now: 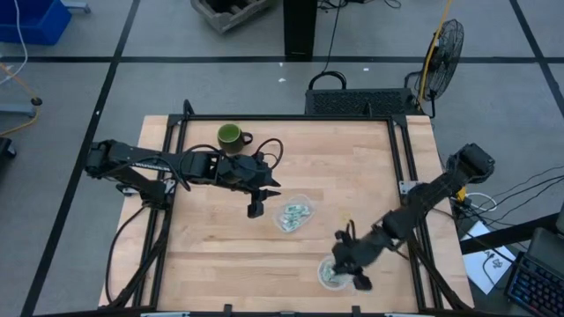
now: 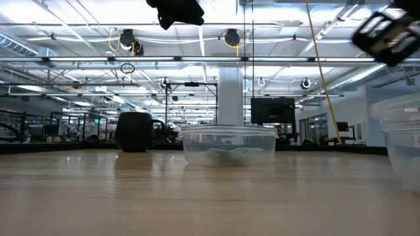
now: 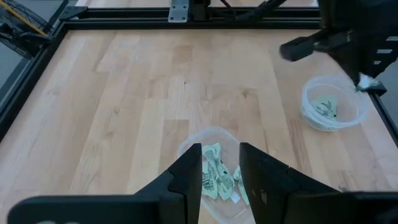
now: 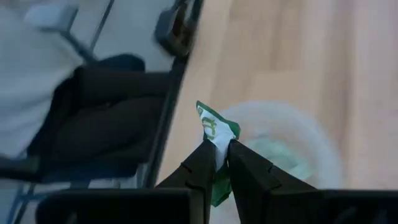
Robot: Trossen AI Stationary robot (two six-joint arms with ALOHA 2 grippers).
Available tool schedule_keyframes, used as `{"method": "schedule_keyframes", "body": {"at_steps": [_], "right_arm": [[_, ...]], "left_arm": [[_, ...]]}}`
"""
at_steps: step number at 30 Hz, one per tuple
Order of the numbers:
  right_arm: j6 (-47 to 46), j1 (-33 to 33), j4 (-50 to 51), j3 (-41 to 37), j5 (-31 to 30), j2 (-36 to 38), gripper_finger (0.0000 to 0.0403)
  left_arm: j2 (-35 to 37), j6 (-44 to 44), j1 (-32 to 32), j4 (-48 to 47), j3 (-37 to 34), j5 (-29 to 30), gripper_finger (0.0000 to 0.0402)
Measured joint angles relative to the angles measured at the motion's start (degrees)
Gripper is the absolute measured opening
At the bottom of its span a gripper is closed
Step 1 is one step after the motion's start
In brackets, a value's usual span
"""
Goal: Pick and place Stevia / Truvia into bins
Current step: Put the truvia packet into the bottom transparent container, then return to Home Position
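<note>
While the right pincer (image 4: pixel 216 163) pinches 1 green and white Stevia packet (image 4: pixel 216 132) between its almost closed fingers, it hangs over the near bin (image 1: pixel 332 273), the clear cup at the near edge of the tabletop (image 1: pixel 352 176), right of the middle. I judge the step in hand is the release into this cup, which already holds some packets. To do it well, the pincer should be centred over the rim and go lower before it opens, because such a light paper can flutter and land outside. Farther in, the left pincer (image 3: pixel 219 169) hovers over the middle bin (image 1: pixel 295 214), its fingers a little apart and holding nothing; several packets lie in that bin. At the far left stands the dark green mug (image 1: pixel 231 136).
</note>
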State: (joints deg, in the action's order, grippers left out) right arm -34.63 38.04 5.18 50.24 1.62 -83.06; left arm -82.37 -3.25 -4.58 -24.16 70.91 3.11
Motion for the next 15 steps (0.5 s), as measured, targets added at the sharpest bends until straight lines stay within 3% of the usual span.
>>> {"method": "schedule_keyframes", "body": {"at_steps": [4, 8, 15], "right_arm": [[0.98, 4.50, 2.09, 0.00, -5.29, -1.10, 0.0053], [0.69, 5.04, 6.81, -0.01, -11.10, -1.21, 0.0077], [0.61, 4.76, 9.63, -0.01, -10.73, -1.23, 0.0137]], "left_arm": [[0.00, 0.00, 0.00, 0.12, 0.00, 0.00, 0.0111], [0.00, 0.00, -0.02, 0.90, 0.00, 0.00, 0.0111], [0.00, -2.92, -0.01, 0.74, -0.02, -0.06, 0.0111]]}}
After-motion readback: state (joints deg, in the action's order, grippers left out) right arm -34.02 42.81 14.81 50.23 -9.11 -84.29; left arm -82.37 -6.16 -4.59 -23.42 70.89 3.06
